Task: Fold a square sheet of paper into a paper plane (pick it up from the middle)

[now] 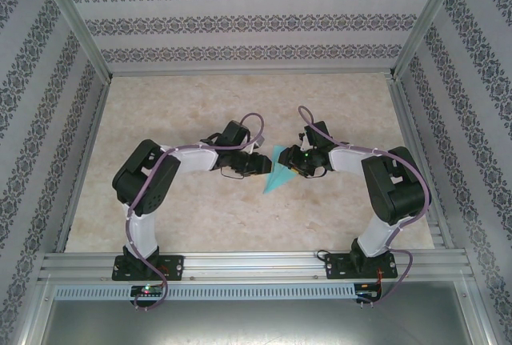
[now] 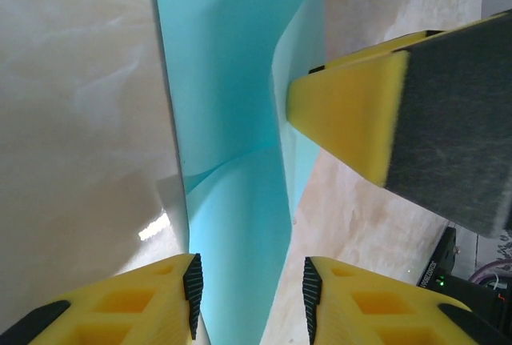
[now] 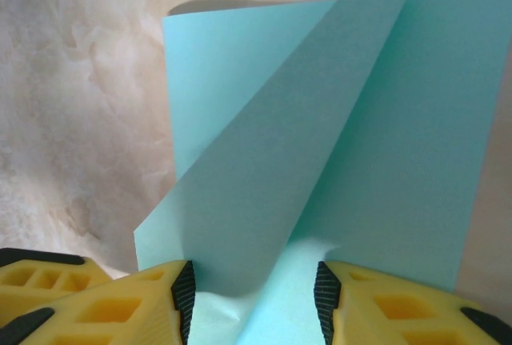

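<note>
The teal sheet of paper lies on the table between my two grippers, folded into a narrow shape with its point toward the near edge. My left gripper stands open at its left side. In the left wrist view the paper runs between the open jaws of the left gripper, and a loose flap curls up. A yellow finger of the right gripper reaches in at that flap. My right gripper is open too. Its wrist view shows a raised flap of the paper between the parted jaws of the right gripper.
The marble-look tabletop is bounded by patterned walls and metal frame posts. An aluminium rail with the arm bases runs along the near edge.
</note>
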Tool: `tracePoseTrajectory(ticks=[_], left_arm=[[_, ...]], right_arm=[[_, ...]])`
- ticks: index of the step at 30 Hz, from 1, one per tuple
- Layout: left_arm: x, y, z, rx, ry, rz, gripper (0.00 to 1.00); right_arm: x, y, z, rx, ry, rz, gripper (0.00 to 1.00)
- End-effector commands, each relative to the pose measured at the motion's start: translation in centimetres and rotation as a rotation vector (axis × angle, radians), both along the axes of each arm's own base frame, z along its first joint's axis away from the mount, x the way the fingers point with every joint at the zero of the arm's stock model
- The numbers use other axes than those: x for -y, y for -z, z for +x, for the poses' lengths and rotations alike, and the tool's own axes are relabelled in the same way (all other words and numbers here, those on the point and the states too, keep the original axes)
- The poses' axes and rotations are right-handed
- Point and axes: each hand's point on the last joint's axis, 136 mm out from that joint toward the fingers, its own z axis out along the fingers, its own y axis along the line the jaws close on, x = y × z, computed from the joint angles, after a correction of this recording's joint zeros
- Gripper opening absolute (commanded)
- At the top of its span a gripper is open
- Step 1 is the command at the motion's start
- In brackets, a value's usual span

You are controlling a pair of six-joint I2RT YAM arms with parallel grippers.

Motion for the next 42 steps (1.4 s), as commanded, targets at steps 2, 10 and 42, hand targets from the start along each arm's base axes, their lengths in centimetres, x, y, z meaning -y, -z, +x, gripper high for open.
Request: tracePoseTrajectory(ticks=[2, 10, 42], left_arm=[[1.5, -0.4, 0.4, 0.003, 0.031, -0.038, 0.41], [2.8, 0.0, 0.3, -0.002, 0.069, -0.040, 0.35], [3.4, 2.0, -0.1, 0.057, 0.117, 0.021, 0.21]], right_arm=[[1.9, 3.5, -2.2, -0.110, 0.018, -0.113, 0.47], [1.8, 3.6, -2.1, -0.113, 0.020, -0.109, 0.47], [0.3, 1.7, -1.3, -0.069, 0.012, 0.061, 0.49]])
